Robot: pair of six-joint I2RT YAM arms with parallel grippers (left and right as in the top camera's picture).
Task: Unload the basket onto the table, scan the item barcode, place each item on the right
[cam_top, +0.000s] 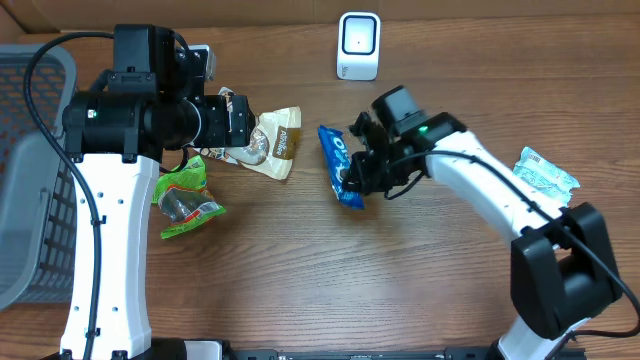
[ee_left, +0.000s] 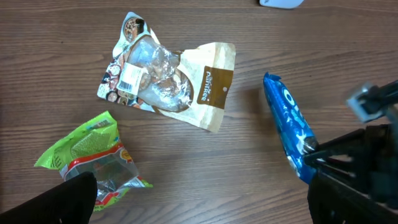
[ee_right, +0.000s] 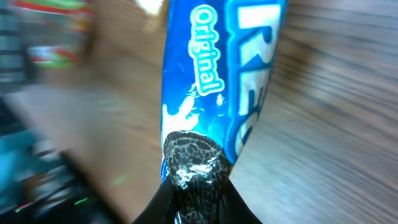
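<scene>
Worktop [cam_top: 300, 290]: wood grain, carries all the loose stock. The grey basket [cam_top: 30, 200] sits at its edge, farthest from the scanner [cam_top: 358, 45] on your left arm's side. Judging by that position, it is the bin for finished items.

Your left arm [cam_top: 110, 230] stands upright near the basket, wrist folded over toward the scanner. Its camera looks down on the waiting goods. The left gripper [ee_left: 200, 193] is spread wide and holds nothing. It reads as parked clear, so the right arm has room.

Your right arm [cam_top: 490, 195] reaches in low from its base, elbow bent, forearm angled toward the scanner.

The brown snack pouch [cam_top: 275, 140] lies flat on the left-arm side of the scanner. The green packet [cam_top: 185, 200] lies further out the same way. A pale green-and-white packet [cam_top: 545, 172] lies on the right-arm side. All three look queued.

The blue cookie pack [cam_top: 338, 165], the item in hand, is just in front of the scanner, well short of its face. The right gripper [cam_top: 358, 180] pinches the end of the pack away from the scanner, leaving the long faces bare for reading. No barcode is visible on the faces shown. You cannot tell whether the pack is clear of the worktop.
</scene>
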